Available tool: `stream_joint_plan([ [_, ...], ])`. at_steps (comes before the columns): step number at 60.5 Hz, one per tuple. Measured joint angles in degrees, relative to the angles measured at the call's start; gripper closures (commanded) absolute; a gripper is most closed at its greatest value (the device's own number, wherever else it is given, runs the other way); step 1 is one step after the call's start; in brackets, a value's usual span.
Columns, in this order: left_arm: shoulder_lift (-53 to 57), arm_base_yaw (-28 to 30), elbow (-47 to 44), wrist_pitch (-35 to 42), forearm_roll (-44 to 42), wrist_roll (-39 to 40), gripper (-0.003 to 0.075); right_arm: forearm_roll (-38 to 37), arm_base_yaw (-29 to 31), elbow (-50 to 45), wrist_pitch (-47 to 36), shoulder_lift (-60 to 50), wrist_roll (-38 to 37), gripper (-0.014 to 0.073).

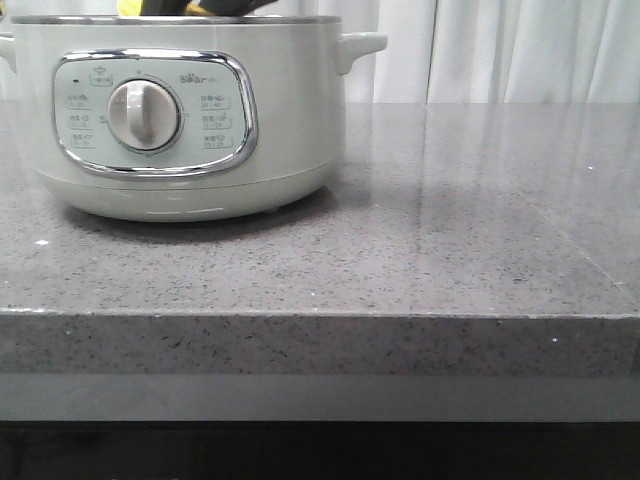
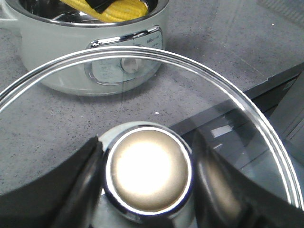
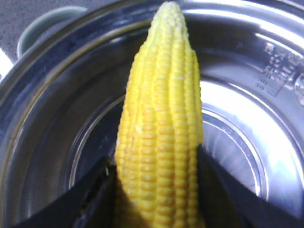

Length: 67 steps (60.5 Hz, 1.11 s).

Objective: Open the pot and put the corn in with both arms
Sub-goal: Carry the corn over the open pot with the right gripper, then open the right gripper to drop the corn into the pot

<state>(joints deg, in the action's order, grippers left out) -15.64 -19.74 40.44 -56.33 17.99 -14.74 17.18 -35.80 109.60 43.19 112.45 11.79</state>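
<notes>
1. Left gripper [image 2: 148,183] clamps the round metal knob [image 2: 148,170] of the glass lid [image 2: 247,109], a finger on each side.
2. Lid is off the pot [image 2: 76,52].
3. Pot open on grey countertop [image 2: 213,42]; corn [image 2: 121,8] at its mouth, under a dark gripper finger [image 2: 102,4].

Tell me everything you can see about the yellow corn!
The corn is a bright yellow cob with neat rows of small kernels, narrowing to a paler tip. The right gripper is shut on its thick end, one dark finger on each side. It hangs over the shiny steel inside of the open pot, which looks empty below it. The left wrist view shows it lying across the pot's opening. I cannot tell whether it touches the bottom. In the front view only a yellow bit peeks above the rim.
</notes>
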Motion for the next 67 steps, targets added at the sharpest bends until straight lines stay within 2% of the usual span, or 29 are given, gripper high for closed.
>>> stream_joint_plan([
  [7, 0.0, 0.0, 0.0, 0.0, 0.0, 0.0, 0.0469, -0.3, 0.0, 0.0, 1.1, 0.0, 0.1, 0.0207],
  [12, 0.0, 0.0, 0.0, 0.0, 0.0, 0.0, 0.0469, -0.4, 0.0, 0.0, 1.4, 0.0, 0.1, 0.0152],
  [23, 0.0, 0.0, 0.0, 0.0, 0.0, 0.0, 0.0469, -0.4, 0.0, 0.1, 1.6, 0.0, 0.1, 0.0123],
  [34, 0.0, 0.0, 0.0, 0.0, 0.0, 0.0, 0.0469, -0.4, 0.0, 0.1, 1.7, 0.0, 0.1, 0.0018],
  [44, 0.0, 0.0, 0.0, 0.0, 0.0, 0.0, 0.0469, -0.4, 0.0, 0.2, 1.8, 0.0, 0.1, 0.0016],
  [46, 0.0, 0.0, 0.0, 0.0, 0.0, 0.0, 0.0469, -0.4, 0.0, 0.3, 1.8, 0.0, 0.1, 0.0035],
  [51, 0.0, 0.0, 0.0, 0.0, 0.0, 0.0, 0.0469, -0.4, 0.0, 0.5, 1.8, 0.0, 0.1, 0.0147],
  [58, 0.0, 0.0, 0.0, 0.0, 0.0, 0.0, 0.0469, -0.4, 0.5, 0.6, 1.9, -0.4, 0.1, 0.0399],
  [67, 0.0, 0.0, 0.0, 0.0, 0.0, 0.0, 0.0469, -0.4, 1.9, 0.6, 1.3, -1.7, 0.1, 0.0645],
])
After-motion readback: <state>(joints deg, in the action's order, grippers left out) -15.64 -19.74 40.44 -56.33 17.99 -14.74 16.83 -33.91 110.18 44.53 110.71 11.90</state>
